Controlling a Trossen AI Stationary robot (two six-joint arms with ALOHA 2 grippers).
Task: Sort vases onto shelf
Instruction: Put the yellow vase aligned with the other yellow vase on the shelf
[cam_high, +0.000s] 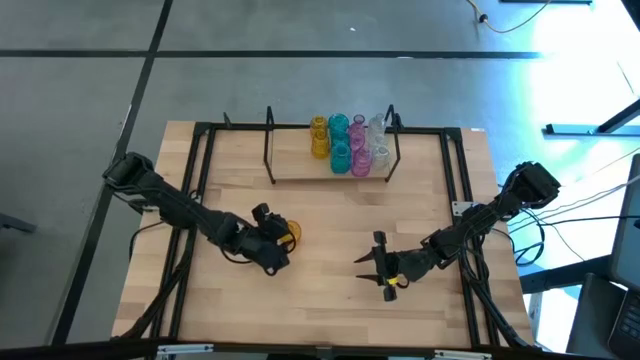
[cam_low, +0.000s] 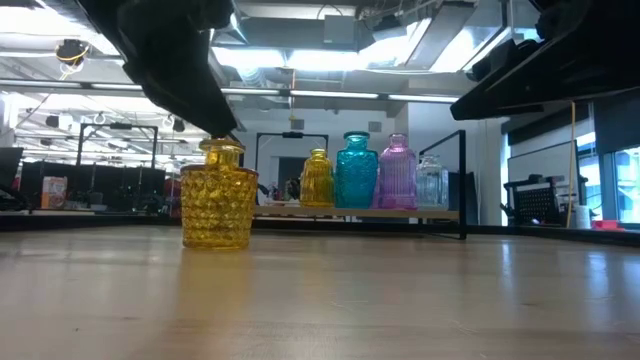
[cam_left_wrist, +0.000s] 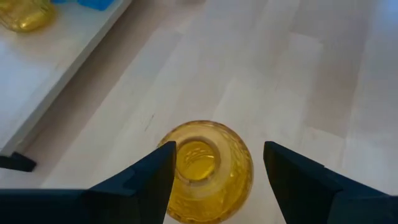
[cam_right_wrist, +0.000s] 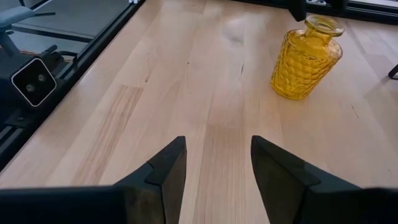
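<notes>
While the left arm reaches in from the surface's (cam_high: 330, 300) left edge, left claw (cam_high: 283, 240) sits over a yellow vase (cam_high: 290, 232) standing upright on bare wood, left of centre. Fingers (cam_left_wrist: 152, 180) straddle the vase's neck, spread wide with a gap on each side, so released, not grasping. Left wrist view looks straight down the vase's open mouth (cam_left_wrist: 198, 158). Low view: yellow vase (cam_low: 219, 196) stands alone, dark arm just above its rim.

Wide open wood lies between this vase and the shelf (cam_high: 330, 180), and more toward the near edge. Black rails (cam_high: 205, 180) run along both sides of the surface.

Shelf sits at the far middle of the surface, black wire uprights at each end. Its left third is bare board; vases cluster on the rest: yellow (cam_high: 319, 137), teal (cam_high: 339, 128), pink (cam_high: 357, 130), clear (cam_high: 377, 128) at back, with teal, pink and clear again in front. Cluster is tight, vases touching or nearly so.

Right claw (cam_high: 380, 270) hovers low over bare wood, right of centre near the front edge, well apart from the yellow vase. Its fingers (cam_right_wrist: 163, 171) are parted, nothing between them.
</notes>
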